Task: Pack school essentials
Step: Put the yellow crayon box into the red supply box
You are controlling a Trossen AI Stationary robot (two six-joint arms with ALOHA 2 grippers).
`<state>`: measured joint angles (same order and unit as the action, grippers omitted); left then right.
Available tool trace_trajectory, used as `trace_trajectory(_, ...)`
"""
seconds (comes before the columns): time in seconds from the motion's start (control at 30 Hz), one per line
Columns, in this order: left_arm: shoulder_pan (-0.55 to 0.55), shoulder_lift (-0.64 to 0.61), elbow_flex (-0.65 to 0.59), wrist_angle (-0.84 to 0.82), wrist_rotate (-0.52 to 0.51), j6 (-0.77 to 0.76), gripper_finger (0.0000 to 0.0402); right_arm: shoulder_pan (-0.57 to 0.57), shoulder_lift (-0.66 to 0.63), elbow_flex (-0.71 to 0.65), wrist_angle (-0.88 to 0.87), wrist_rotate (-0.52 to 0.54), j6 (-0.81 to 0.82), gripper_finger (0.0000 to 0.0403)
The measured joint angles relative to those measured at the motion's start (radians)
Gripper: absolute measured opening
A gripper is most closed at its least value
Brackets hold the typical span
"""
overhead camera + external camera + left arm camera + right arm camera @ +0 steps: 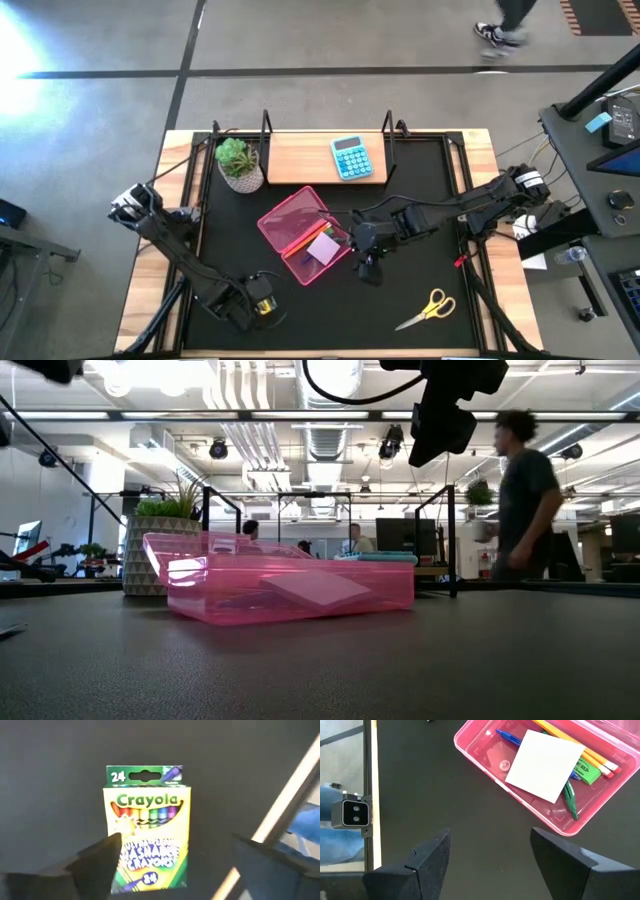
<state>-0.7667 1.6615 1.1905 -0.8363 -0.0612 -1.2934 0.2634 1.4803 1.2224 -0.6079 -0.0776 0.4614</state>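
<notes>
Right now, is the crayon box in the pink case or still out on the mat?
Out. The crayon box lies flat on the dark mat under the open left claw, apart from the pink case.

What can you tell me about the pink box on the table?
The pink box is a see-through plastic case, open, with no cover over its tray. It lies flat on the dark table mat, turned at a slant, near the potted plant. Inside lie a white paper pad, two orange pencils, a blue pen, a green pen and a small green block. The right gripper hangs open beside it, not touching.
</notes>
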Motion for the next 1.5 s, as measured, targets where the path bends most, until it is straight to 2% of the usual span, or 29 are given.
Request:
trace_trajectory(0.1, -0.002, 0.0, -0.048, 0.062, -0.002, 0.025, 0.0391, 0.0, 0.0, 0.0, 0.0, 0.0, 0.0, 0.0265)
trace_trajectory(0.3, -0.008, 0.009, -0.102, 0.065, -0.072, 0.018, 0.039, 0.0, 0.0, 0.0, 0.006, 0.0, 0.0, 0.0265)
trace_trajectory(0.8, -0.009, 0.127, -0.108, 0.112, -0.083, 0.021, 0.0399, 0.0, 0.0, 0.0, 0.018, 0.0, 0.0, 0.0265)
trace_trajectory(0.9, -0.008, 0.125, -0.108, 0.112, -0.082, 0.018, 0.0386, 0.0, 0.001, 0.0, 0.019, 0.0, 0.0, 0.0265)
trace_trajectory(1.2, -0.006, 0.114, -0.06, 0.129, -0.063, 0.016, 0.0306, 0.0, 0.001, 0.0, 0.022, 0.0, 0.0, 0.0265)
trace_trajectory(1.5, 0.041, 0.035, 0.028, 0.015, -0.134, 0.017, 0.0293, 0.0, 0.001, 0.0, 0.022, 0.0, 0.0, 0.0265)
